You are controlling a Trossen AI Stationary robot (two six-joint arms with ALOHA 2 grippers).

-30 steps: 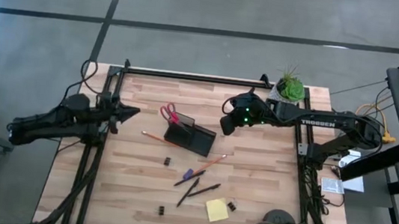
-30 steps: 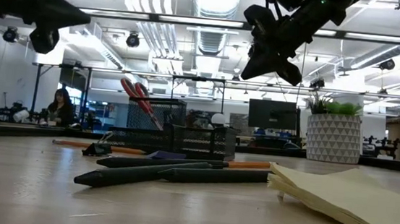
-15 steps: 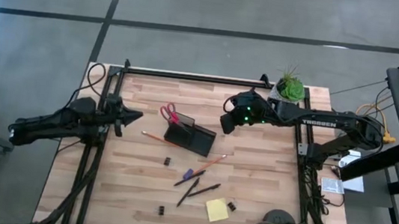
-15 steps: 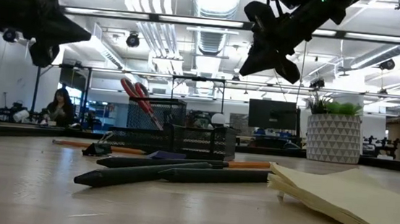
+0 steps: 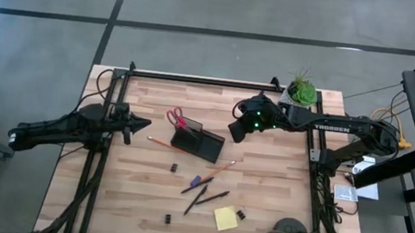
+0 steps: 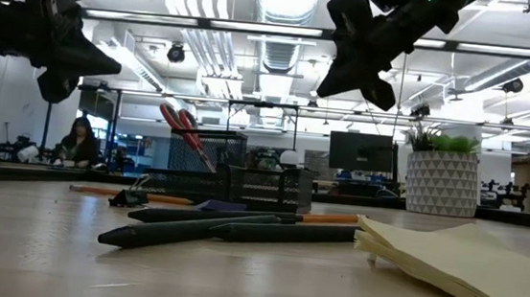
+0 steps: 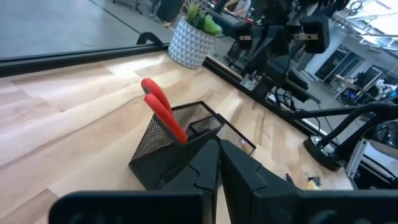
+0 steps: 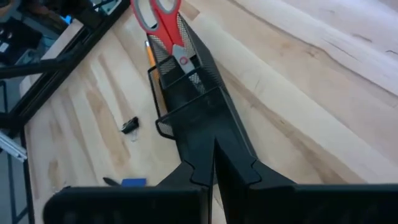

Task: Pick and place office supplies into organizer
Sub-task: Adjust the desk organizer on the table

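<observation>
Open-plan office lab: monitors [image 6: 361,152], ceiling ducts [image 6: 278,49].

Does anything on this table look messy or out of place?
Only the red-handled scissors stand in the organizer, which sits askew. Pens, a pencil, a sticky-note pad and clips lie scattered on the table.

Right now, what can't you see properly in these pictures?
- Scissors blades: partly hidden inside the mesh organizer.
- Binder clips: too small in the high view to show any detail.
- Sticky-note pad: cut off by the low view's right edge.
- Pencil: mostly hidden behind the organizer in the right wrist view.
</observation>
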